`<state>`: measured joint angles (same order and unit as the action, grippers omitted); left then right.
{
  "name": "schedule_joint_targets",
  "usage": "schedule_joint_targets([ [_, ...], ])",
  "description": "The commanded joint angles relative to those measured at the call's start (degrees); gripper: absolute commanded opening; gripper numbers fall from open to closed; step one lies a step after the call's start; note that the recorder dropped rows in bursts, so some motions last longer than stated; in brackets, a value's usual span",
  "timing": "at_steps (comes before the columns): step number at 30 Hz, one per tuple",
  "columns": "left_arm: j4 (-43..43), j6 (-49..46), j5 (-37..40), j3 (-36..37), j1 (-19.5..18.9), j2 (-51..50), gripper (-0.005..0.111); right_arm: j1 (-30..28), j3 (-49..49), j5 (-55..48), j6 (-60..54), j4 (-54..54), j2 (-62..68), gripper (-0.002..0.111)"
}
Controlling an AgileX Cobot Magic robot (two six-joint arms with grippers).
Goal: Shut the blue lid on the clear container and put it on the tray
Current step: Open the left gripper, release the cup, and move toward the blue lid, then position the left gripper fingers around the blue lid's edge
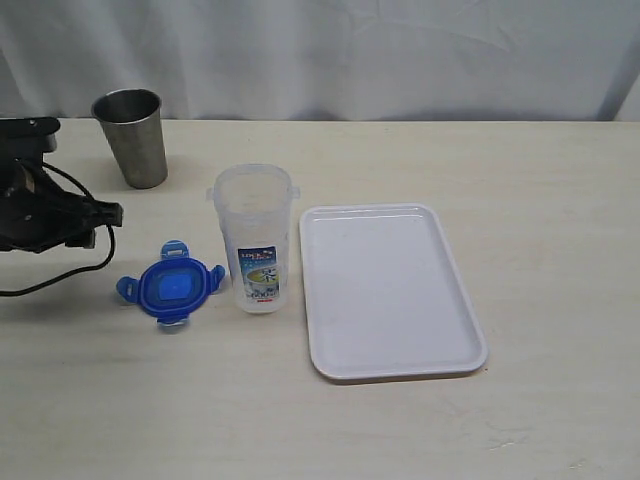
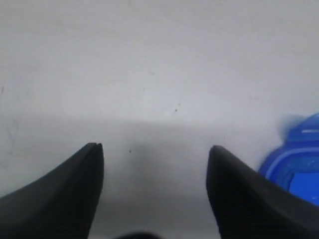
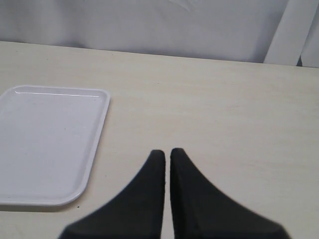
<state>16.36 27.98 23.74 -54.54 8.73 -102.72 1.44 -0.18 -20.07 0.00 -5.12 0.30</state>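
The left arm (image 1: 40, 215) sits low at the left edge of the exterior view, a black mass reaching toward the middle of the table (image 1: 540, 200); the left gripper (image 2: 154, 149) hangs just above the bare tabletop with its two dark fingers (image 2: 75, 189) spread wide and nothing between them. The right gripper (image 3: 167, 152) has its fingers drawn together with only a thin slit between them, holding nothing, and it points across open tabletop toward the back wall.

The table is pale cream with a faint grain; a white cloth (image 1: 350, 50) hangs in folds behind it. The container (image 1: 254, 240) stands upright and uncovered on the table near the middle, label facing the camera; the lid (image 1: 170, 288) lies flat on the table just to its left, flaps splayed out, nearer the left arm. The tray (image 1: 390, 290) lies flat just to the right of the container, with nothing on it. A steel cup (image 1: 132, 137) stands upright at the back left, well apart from the rest.

The right arm is outside the exterior view; only its wrist camera shows it, with part of the tray off to one side of the fingers. The left wrist camera catches just a blurred edge of the lid beside one finger; whether they touch cannot be told.
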Motion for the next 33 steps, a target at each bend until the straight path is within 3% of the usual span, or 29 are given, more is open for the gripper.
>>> schedule_joint_targets([
  [1, -8.94, -6.47, 5.08, -1.23, -0.19, 0.3, 0.063, 0.0, 0.18, 0.25, 0.0, -0.04, -0.3, 0.004],
  [6, -19.94, -13.6, 11.63, -1.75, -0.19, 0.3, 0.063, 0.0, 0.18, 0.25, 0.0, -0.04, -0.3, 0.004],
  [9, -20.43, -13.6, 12.75, -1.75, -0.07, 0.3, 0.063, 0.0, 0.18, 0.25, 0.0, -0.04, -0.3, 0.004],
  [12, -24.55, -14.61, 11.02, -1.75, 0.01, 0.3, 0.063, 0.0, 0.18, 0.25, 0.0, -0.04, -0.3, 0.004],
  [20, -41.36, -35.56, 5.81, -0.93, 0.01, -2.35, 0.062, 0.0, 0.18, 0.25, 0.0, -0.04, -0.3, 0.004],
  [33, -43.12, -36.24, 1.33, -0.93, 0.01, -9.74, 0.062, 0.0, 0.18, 0.25, 0.0, -0.04, -0.3, 0.004],
])
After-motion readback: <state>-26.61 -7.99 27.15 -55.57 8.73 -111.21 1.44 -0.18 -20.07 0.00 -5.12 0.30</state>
